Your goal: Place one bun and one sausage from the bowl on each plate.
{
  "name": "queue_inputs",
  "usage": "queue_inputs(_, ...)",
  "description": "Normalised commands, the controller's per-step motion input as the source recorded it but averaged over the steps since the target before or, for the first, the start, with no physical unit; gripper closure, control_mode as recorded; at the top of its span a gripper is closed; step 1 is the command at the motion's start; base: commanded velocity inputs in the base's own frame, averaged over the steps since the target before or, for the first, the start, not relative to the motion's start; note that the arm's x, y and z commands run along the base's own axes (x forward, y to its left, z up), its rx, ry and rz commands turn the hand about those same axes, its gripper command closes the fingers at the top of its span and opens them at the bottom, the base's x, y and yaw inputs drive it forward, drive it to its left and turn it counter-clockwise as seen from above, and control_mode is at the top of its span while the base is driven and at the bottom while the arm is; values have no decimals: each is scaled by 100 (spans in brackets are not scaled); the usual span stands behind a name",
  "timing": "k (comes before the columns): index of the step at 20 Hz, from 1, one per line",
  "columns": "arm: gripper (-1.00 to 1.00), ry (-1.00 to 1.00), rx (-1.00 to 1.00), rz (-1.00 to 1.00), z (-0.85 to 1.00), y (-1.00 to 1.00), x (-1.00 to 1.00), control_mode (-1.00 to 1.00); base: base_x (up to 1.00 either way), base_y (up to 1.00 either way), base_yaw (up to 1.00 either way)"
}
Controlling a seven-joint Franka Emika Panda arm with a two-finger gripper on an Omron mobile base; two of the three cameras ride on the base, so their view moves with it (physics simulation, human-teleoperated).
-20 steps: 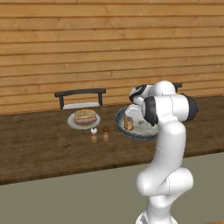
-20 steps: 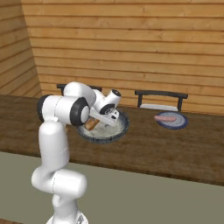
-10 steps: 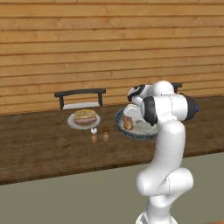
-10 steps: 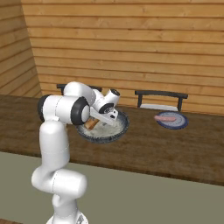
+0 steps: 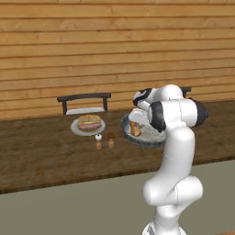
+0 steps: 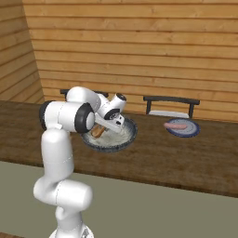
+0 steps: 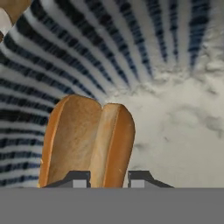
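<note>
In the bowl, gripper pinching one half of bun, lavender plate bearing sausage

A split brown bun lies in the speckled bowl, its near end between the pincer fingertips. The grey-white plate carries bun and sausage; the bluish plate carries a sausage.

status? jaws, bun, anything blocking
Gripper down in the bowl, jaws closing around one half of the split bun; grip not confirmed. Blue plate holds a sausage, no bun. Nothing in the way.
</note>
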Motion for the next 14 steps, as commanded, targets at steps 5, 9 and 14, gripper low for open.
queue_inputs(5,100,0,0,0,0,0,0,-100,0,0,0)
queue_inputs(9,100,1,0,0,13,0,-10,-100,0,0,0)
queue_inputs(14,100,0,0,0,51,-1,-37,-100,0,0,0)
